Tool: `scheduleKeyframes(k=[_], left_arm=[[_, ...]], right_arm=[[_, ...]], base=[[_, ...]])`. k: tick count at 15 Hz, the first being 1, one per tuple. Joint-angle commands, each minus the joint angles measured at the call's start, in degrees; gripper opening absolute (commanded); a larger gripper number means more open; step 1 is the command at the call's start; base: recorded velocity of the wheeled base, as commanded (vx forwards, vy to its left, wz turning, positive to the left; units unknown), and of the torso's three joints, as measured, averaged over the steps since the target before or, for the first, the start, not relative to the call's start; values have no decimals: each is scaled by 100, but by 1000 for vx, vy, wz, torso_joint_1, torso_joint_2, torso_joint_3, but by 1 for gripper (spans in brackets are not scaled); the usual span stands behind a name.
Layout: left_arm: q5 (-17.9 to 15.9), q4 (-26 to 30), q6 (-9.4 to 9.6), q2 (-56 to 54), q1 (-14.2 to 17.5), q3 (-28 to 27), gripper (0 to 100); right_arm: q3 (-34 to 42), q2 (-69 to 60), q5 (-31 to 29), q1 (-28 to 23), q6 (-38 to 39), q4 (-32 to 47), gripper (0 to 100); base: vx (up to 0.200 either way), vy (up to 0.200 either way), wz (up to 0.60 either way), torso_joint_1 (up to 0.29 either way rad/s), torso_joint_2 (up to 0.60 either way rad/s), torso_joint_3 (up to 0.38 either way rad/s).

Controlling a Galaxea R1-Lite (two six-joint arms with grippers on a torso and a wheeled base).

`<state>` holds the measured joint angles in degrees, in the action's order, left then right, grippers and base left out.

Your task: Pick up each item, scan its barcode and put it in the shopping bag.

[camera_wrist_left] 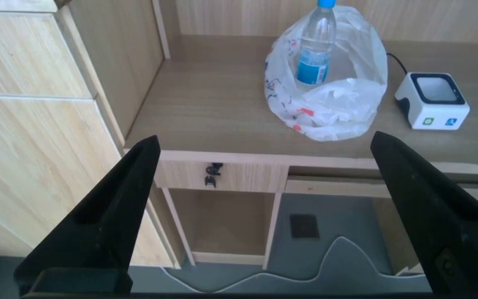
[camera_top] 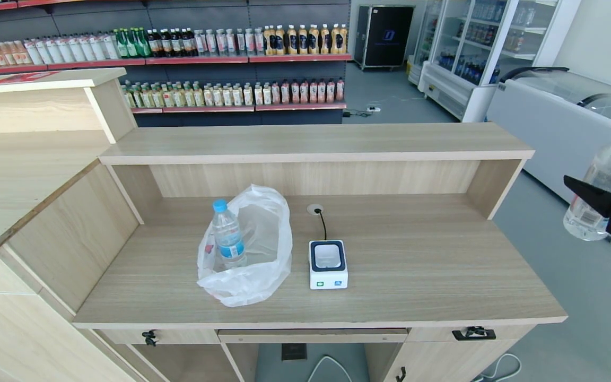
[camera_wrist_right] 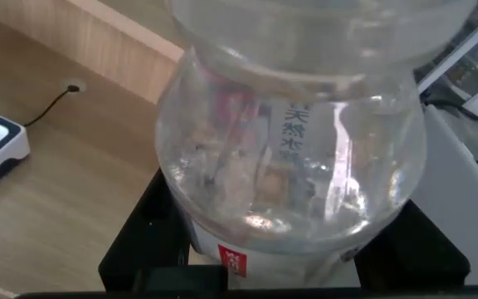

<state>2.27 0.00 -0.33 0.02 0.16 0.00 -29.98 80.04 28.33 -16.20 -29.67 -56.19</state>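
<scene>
**Bench**: wooden; carries the bag and scanner.
**Bag**: white plastic, mouth open, left of the bench's centre, just beside the scanner.
**Bagged bottle**: blue cap, upright inside the bag.
**Scanner**: white, window up, mid-bench, cable running toward the back edge.
**Right end effector**: clamped on the lower body of the clear bottle, cap uppermost, beyond the bench's right edge, well apart from the scanner.
**Left end effector**: fingers spread wide, empty, off the front edge.
**Step, as judged:** second bottle in hand, scan pending.
**Next move calls for:** bringing its barcode over the scanner window, then bagging it without toppling the first.
</scene>
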Motion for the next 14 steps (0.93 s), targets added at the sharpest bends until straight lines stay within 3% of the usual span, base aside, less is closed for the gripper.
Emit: scheduleKeyframes(k=[1,8,14], left_arm=[[2,0,-2,-2,2,0,100],[2,0,-2,-2,2,0,100],[2,0,-2,-2,2,0,100]], right_arm=[[27,134,-3,-23,-47,-33,0],[-35,1224,-293,38,-179,-780,0],[62,2270,-258,126,-918,-1782,0]], base=[[0,0,600,2,7,-2],[0,0,600,3,0,2],[0,0,0,0,0,0]])
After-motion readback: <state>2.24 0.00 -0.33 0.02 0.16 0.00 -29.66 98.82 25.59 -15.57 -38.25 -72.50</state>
